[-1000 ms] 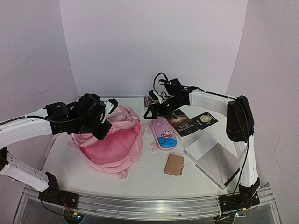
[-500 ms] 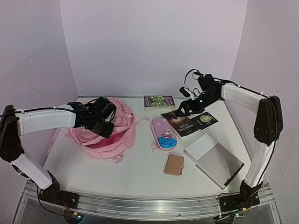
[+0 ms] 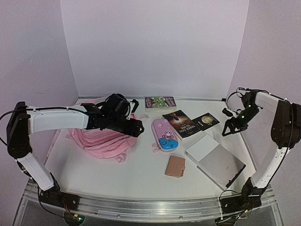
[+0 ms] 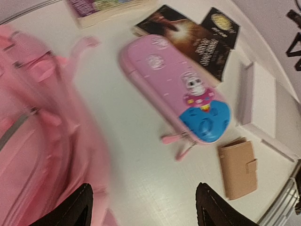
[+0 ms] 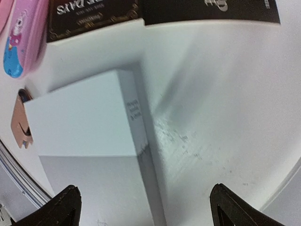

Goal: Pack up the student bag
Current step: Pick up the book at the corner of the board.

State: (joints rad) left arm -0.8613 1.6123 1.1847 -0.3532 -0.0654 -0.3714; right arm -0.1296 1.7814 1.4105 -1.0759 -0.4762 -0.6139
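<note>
The student bag (image 3: 101,140) lies slumped and flat on the left of the table, a large pink fabric backpack; in the left wrist view the bag (image 4: 28,141) is a blur on the left. My left gripper (image 3: 137,127) hovers at the bag's right edge, between it and a small pink case (image 3: 164,134). Seen from its wrist, the left gripper (image 4: 143,207) is open over bare table with nothing in it. My right gripper (image 3: 230,128) hangs at the far right, above the table beside a white box (image 3: 205,147). From its wrist the right gripper (image 5: 143,207) is open and empty.
A green book (image 3: 160,101) lies at the back. A dark book (image 3: 181,124) and a black booklet (image 3: 206,121) lie right of the pink case (image 4: 176,94). A tan wallet (image 3: 175,166) sits near the front. A grey slab (image 3: 222,165) adjoins the white box (image 5: 84,117).
My left gripper opened, let the bag go and moved right toward the pink case; the bag sank flat. The right arm swung from the table's middle out to the far right.
</note>
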